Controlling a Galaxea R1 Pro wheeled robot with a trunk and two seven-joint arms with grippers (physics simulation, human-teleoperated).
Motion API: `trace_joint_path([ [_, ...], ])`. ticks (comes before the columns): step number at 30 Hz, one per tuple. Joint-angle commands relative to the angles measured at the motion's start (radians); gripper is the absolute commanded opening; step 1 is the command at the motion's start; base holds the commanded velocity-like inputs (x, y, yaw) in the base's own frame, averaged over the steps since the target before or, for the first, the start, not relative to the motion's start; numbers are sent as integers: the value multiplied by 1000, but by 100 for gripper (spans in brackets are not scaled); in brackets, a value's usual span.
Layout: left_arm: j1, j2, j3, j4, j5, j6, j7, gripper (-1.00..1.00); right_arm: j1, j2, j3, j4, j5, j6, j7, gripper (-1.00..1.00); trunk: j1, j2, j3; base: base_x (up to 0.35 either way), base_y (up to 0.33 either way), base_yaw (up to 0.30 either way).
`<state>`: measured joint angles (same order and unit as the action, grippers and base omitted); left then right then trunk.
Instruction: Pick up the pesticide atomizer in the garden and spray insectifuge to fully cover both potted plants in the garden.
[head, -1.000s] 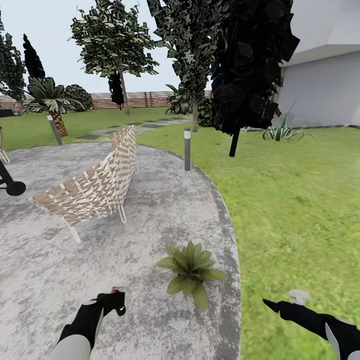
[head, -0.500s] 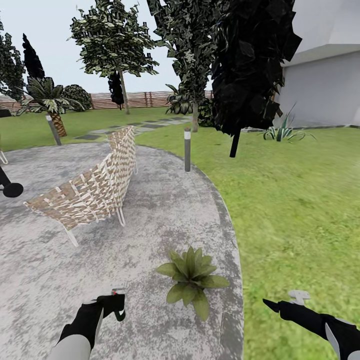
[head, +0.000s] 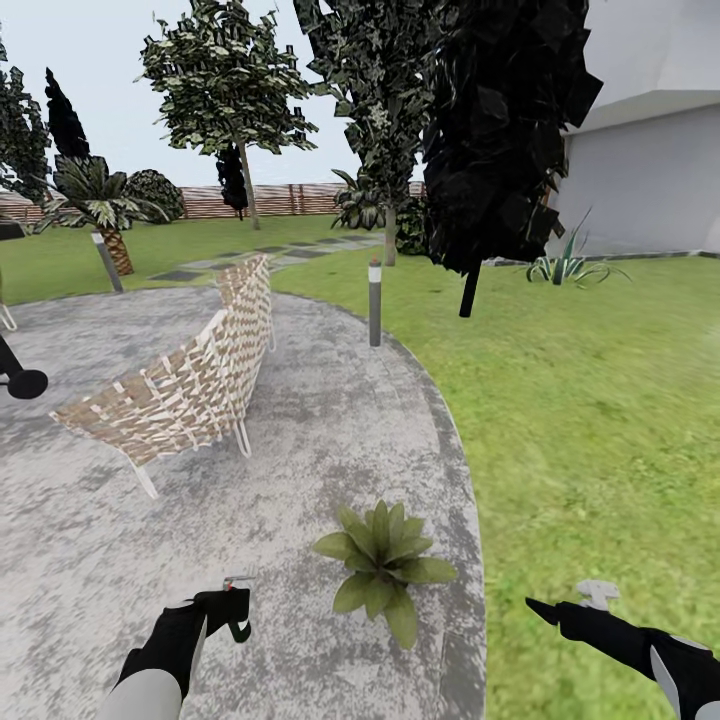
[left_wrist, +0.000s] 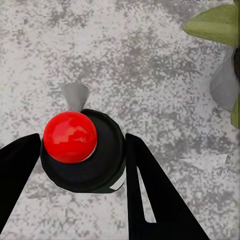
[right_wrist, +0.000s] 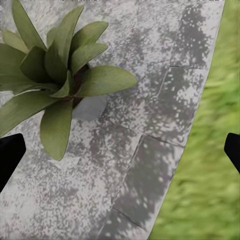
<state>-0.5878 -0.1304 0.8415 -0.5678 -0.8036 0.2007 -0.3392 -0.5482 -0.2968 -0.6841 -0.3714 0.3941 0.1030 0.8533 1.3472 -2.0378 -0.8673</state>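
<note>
The pesticide atomizer (left_wrist: 82, 150), a dark body with a red ball top and a grey nozzle, sits between the black fingers (left_wrist: 150, 190) of my left gripper (left_wrist: 82, 137), which is shut on it. In the head view this gripper (head: 228, 608) hangs low over the stone patio (head: 300, 440), left of one potted plant (head: 385, 560). That plant is a rosette of pointed green leaves (right_wrist: 55, 65) in a small grey pot (right_wrist: 90, 106) near the patio's edge. My right gripper (head: 565, 602) hovers open over the lawn, right of the plant, its fingertips spread wide (right_wrist: 122, 145). The second potted plant is out of view.
A wicker chair (head: 185, 385) stands on the patio ahead left. A grey bollard lamp (head: 375, 302) marks the patio rim, another (head: 105, 260) stands far left. Lawn (head: 590, 420) spreads right toward a white building (head: 650, 180); trees and a slatted fence (head: 290, 198) close the back.
The whole view has shifted slightly, so the camera moved. The left gripper with the atomizer sits about where it was; the right arm looks unchanged.
</note>
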Motion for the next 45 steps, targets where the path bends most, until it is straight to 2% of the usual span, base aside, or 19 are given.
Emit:
trace_joint_path([
  [1,-1,-2,8,-3,-6,3,-9,-100,-1,1,-8,-1,3,10,7,100,-4,7,2,0,0,0],
  [25,-1,-2,8,-3,-6,3,-9,-100,-1,1,-8,-1,3,10,7,100,-96,175,78,0,0,0],
  [45,-1,-2,8,-3,-6,3,-9,-100,-1,1,-8,-1,3,10,7,100,-173,315,167,0,0,94],
])
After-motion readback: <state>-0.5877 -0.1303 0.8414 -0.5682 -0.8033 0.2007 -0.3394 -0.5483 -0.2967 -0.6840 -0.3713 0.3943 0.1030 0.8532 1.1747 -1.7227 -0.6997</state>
